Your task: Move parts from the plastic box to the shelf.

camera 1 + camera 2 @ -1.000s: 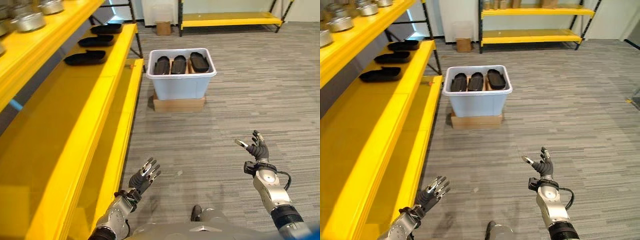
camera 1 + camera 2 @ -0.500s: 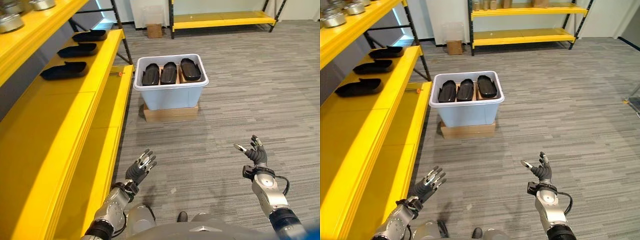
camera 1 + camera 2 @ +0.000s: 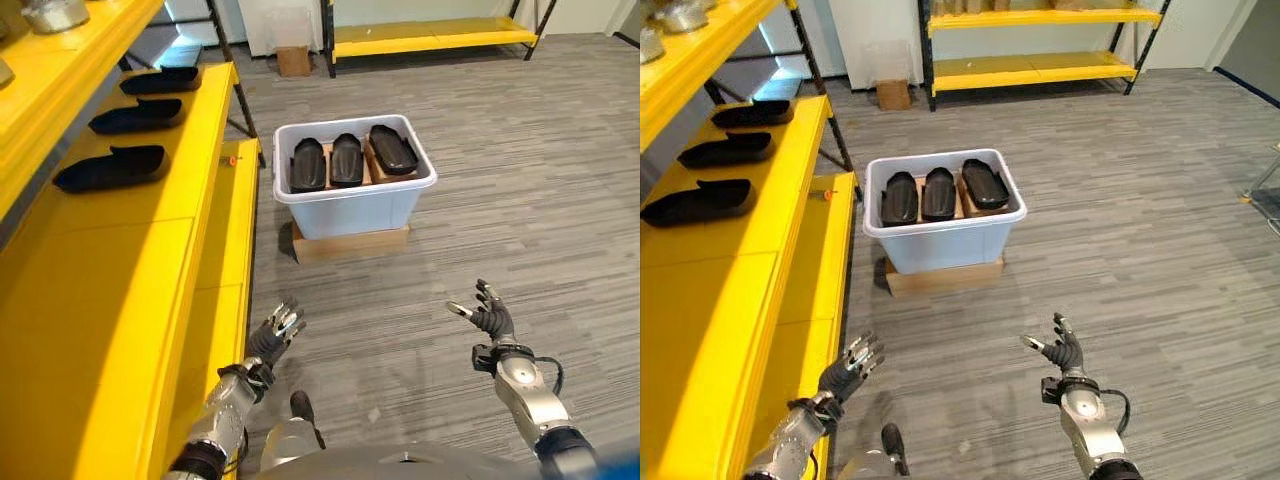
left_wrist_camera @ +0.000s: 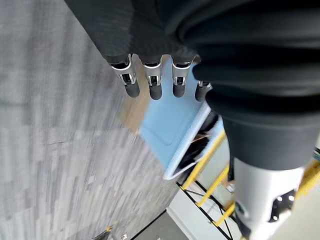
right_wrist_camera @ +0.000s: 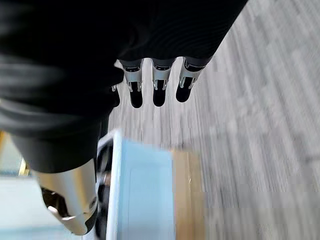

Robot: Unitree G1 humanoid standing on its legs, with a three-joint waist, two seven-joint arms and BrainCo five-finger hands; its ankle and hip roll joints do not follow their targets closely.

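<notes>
We held our left hand [image 3: 276, 332] and right hand [image 3: 487, 318] spread and empty above the floor, well short of the plastic box [image 3: 354, 192] holding three black parts [image 3: 346, 160].

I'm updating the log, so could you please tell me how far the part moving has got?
Done: three black parts lie on the yellow shelf. In hand: nothing; the left hand and right hand are open and empty. Left: three parts remain in the plastic box.

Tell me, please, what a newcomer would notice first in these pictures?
The bright yellow shelf along the robot's left, with three black parts in a row on it. Then the pale plastic box on cardboard ahead, holding three more, and both open hands, left hand, right hand, raised empty.
</notes>
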